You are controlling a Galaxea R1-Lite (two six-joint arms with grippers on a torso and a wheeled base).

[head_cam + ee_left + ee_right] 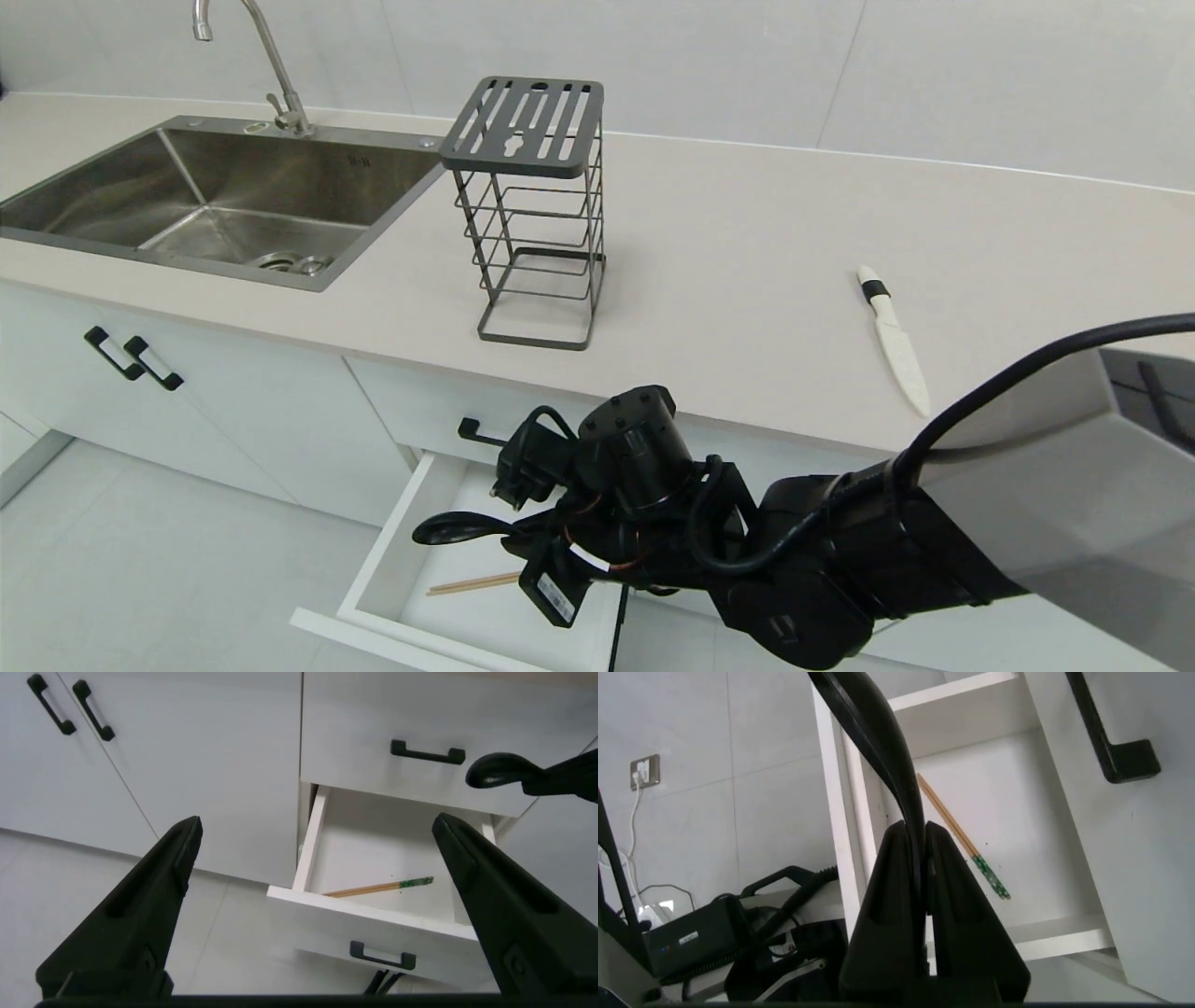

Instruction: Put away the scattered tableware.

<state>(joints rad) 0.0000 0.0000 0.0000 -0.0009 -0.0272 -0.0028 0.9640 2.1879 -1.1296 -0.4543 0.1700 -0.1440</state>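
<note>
Spoon [462,528]: black, pinched by the handle between the closed fingers of the right gripper [527,537], bowl poking out toward the robot's left. Held low, below the counter edge and above the open drawer [373,569], most likely so that it can be let go straight onto the white drawer floor. Gripped on the handle rather than the bowl, which leaves the bowl end free to go down first.

Right arm reaching across from the right, forearm sloping down, wrist turned toward the left above the drawer's right half. In the drawer, near its front wall, a pair of chopsticks [474,584] lying flat and slanted, apart from the spoon; probably wise to lower a little before opening, so as not to drop the spoon from a height or knock the chopsticks.

Left gripper [318,826]: spread wide, grasping nothing, facing the drawer front from farther out.

Farther off, on the countertop [747,261]: a white knife [894,338] lying flat at the right, near the front edge, not yet stowed. Left of it, well apart, an upright wire rack [532,215] with a slotted top. Beyond that, at the far left, the sink [233,196].
</note>
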